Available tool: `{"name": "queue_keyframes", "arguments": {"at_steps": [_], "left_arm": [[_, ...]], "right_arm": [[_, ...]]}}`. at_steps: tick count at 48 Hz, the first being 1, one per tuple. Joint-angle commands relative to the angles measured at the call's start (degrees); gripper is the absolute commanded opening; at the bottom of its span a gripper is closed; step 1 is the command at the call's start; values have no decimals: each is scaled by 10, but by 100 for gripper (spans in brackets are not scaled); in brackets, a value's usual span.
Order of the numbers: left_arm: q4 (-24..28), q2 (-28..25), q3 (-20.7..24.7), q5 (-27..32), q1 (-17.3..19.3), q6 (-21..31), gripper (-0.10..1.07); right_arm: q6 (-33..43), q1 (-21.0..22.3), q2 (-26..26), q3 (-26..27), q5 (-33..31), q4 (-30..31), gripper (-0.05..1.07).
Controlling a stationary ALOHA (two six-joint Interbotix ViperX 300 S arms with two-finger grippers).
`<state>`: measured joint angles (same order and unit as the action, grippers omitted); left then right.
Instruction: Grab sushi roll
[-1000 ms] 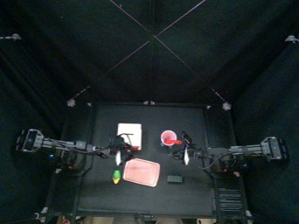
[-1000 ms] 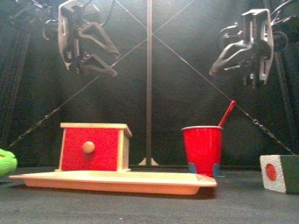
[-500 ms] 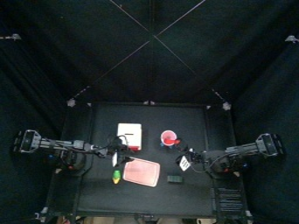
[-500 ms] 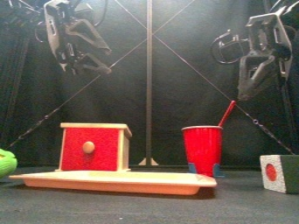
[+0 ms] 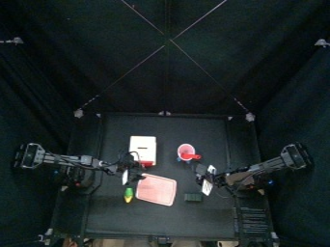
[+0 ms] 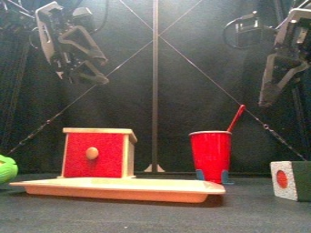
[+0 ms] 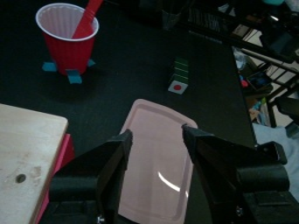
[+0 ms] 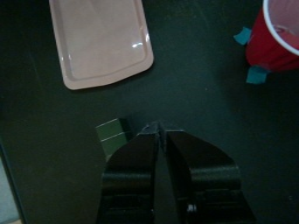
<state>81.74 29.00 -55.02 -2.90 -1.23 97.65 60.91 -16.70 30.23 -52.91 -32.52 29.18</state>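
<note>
The sushi roll (image 5: 192,198) is a small dark block on the table to the right of the pink board (image 5: 158,190). In the front view the sushi roll (image 6: 289,179) shows a white end with a red centre at the far right. My right gripper (image 8: 156,131) is shut and empty, with its tips just beside the sushi roll (image 8: 114,133), above it. In the top view the right gripper (image 5: 206,178) is behind the roll. My left gripper (image 7: 158,140) is open and hangs above the pink board (image 7: 158,166). The sushi roll (image 7: 179,77) also shows in that view.
A red cup with a red utensil (image 5: 188,152) stands behind the board. A box with a white top and a red front (image 5: 142,147) stands at the board's back left, and it shows large in the front view (image 6: 97,153). A green-and-yellow item (image 5: 127,196) lies left of the board.
My right arm has swung toward the table's front and right, coming over the sushi roll. My left gripper has drifted a little to the left.
</note>
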Motion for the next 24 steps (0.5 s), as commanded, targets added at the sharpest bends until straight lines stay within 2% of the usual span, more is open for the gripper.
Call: {"name": "queue_keyframes", "arguments": {"at_steps": [1, 8, 15, 24], "left_arm": [[0, 2, 8, -1, -1, 0, 86], [-6, 2, 4, -1, -4, 0, 86], [-6, 2, 4, 2, -10, 0, 86], [-1, 2, 7, 4, -15, -1, 86]], "right_arm": [[2, -1, 3, 3, 4, 12, 55], [2, -11, 0, -4, 22, 10, 63], [2, -35, -19, -16, 59, 11, 77], [3, -47, -55, -10, 61, 7, 97]]}}
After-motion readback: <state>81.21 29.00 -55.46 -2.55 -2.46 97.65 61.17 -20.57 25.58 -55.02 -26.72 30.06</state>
